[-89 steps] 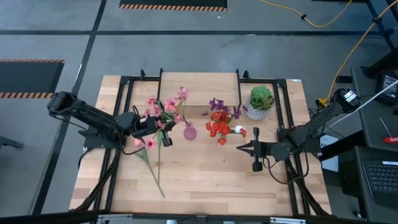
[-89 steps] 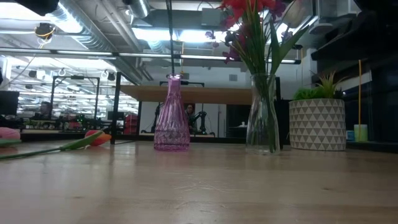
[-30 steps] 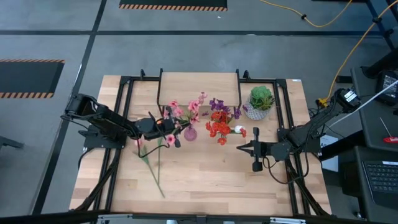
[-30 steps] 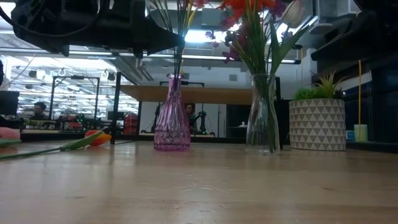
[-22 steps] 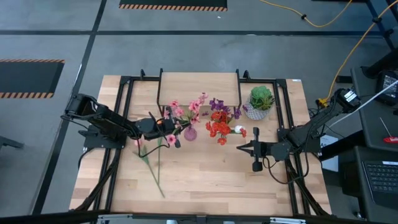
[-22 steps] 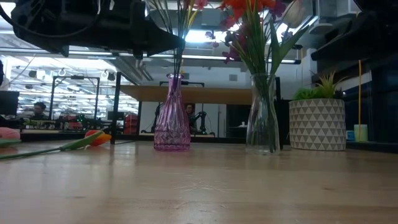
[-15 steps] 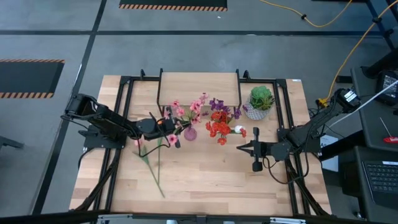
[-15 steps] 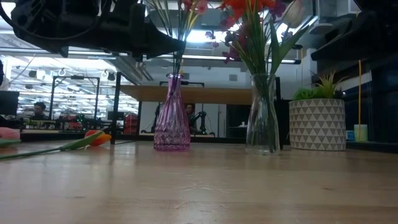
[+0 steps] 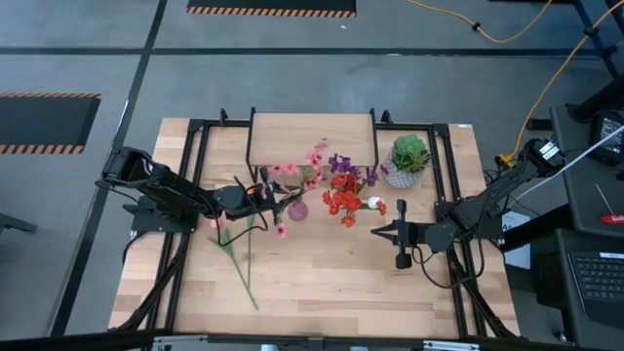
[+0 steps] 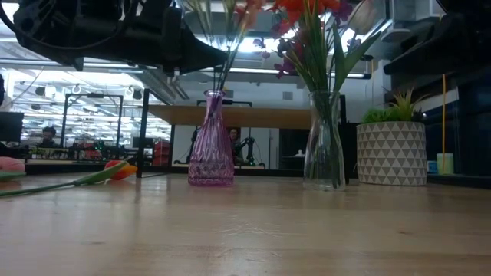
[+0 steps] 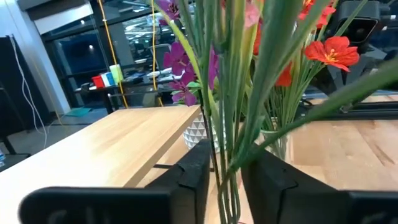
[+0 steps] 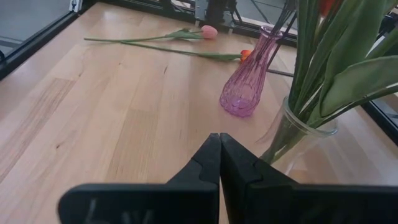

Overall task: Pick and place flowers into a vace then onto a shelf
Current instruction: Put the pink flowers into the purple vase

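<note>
My left gripper (image 9: 261, 196) is opening around a pink blossom sprig (image 9: 293, 172) just left of the pink glass vase (image 9: 297, 207). In the low view the sprig's stems (image 10: 222, 78) run down into the neck of the pink vase (image 10: 211, 142). A clear vase (image 10: 324, 142) stands to its right with red blooms (image 9: 342, 200) and a purple sprig (image 9: 341, 164). Two tulips (image 9: 236, 255) lie flat on the table, with an orange head (image 10: 116, 169). My right gripper (image 9: 376, 232) is shut and waits right of the clear vase. The shelf (image 9: 312, 136) stands at the far edge. My left gripper is letting go of the bundle of thin green stems (image 11: 227, 163) between its two fingers (image 11: 198, 169), above the pink vase's neck. The fingers come level from the table's left and lie across the stems. The stems stand nearly upright, leaning toward the right, with their lower ends inside the vase.
A spiky green plant in a white patterned pot (image 9: 409, 159) stands at the far right beside the shelf. Black frame rails (image 9: 191, 185) run along both sides of the table. Bare wood (image 9: 331, 278) lies toward the near edge. People show in the room beyond.
The sprig has tipped in the vase neck: its blossoms have swung toward the table's right and far side while its lower stems stayed in the vase. My left gripper began to open and crept slightly right. The pink vase nudged a little.
</note>
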